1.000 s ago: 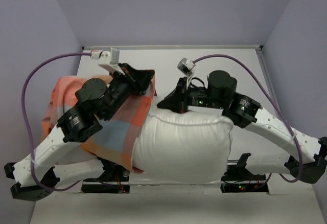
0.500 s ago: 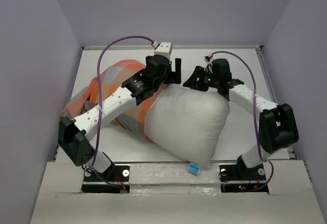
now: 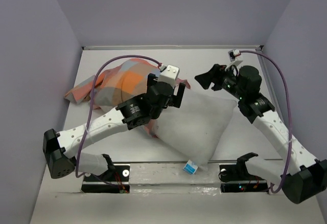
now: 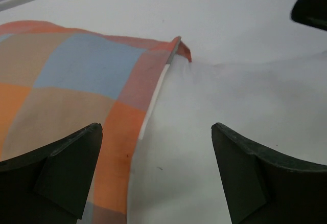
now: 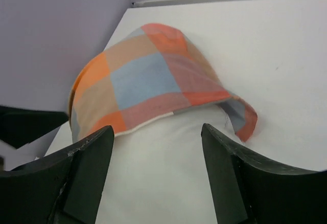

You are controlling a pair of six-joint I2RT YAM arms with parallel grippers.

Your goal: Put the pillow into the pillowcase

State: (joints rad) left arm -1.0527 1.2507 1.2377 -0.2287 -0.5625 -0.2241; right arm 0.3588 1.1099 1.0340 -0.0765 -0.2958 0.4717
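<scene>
Pillowcase in orange, light blue and grey-brown checks lies rumpled on the white counter, toward 10 o'clock in the top view, close to the left wall. Its open end faces 3 o'clock and drapes over one end of the pillow. In the left wrist view the hem, with a pale inner strip showing, lies across the white fabric. In the right wrist view the same mouth arches over the pillow's end like a hood, with one orange corner flopped down onto the pillow at its 4 o'clock side. The left gripper hovers above that hem, its two dark fingers spread wide apart with nothing between them, the checked cloth under one and the plain white under the other. Only that end of the plump pillow is covered. The rest lies bare in the middle of the counter, running from the case down toward 6 o'clock, where a small blue-and-white tag sticks out at its near corner beside the arms' bases. The right gripper sits at about 1 o'clock in the top view, just off the pillow's far edge and pointing toward 9 o'clock. Its fingers are also parted and grasp nothing. Purple cables loop over both arms.
</scene>
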